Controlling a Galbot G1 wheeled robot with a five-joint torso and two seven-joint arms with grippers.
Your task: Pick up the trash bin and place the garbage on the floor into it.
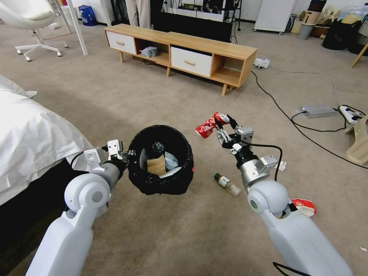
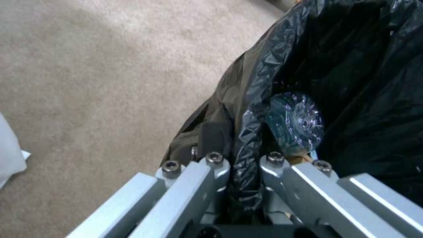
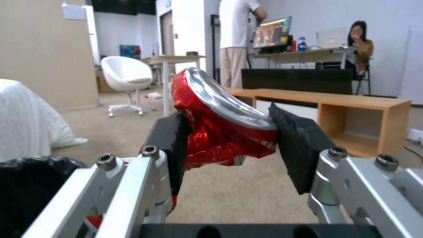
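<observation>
Above the carpet [image 1: 115,96], left gripper [image 1: 128,155] clamped the trash bin [image 1: 161,161] rim at 9 o'clock. Right gripper [image 1: 222,124], at the bin's 2 o'clock, pinched the crushed red can [image 1: 207,125]. Bottle [image 1: 227,184] and wrapper [image 1: 304,206] lay on the carpet, 4 o'clock.

Both arms reach forward, left pincer [image 1: 128,155] and right pincer [image 1: 222,124] clamped.

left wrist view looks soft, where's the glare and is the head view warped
Left wrist view: soft throughout, glare on the trash bin liner's creases and the bottle base. Head view: wide-angle bowing, the wooden cabinet curves. Right wrist view: the crushed red can is sharp with a bright streak on its rim, the room behind softer.
</observation>
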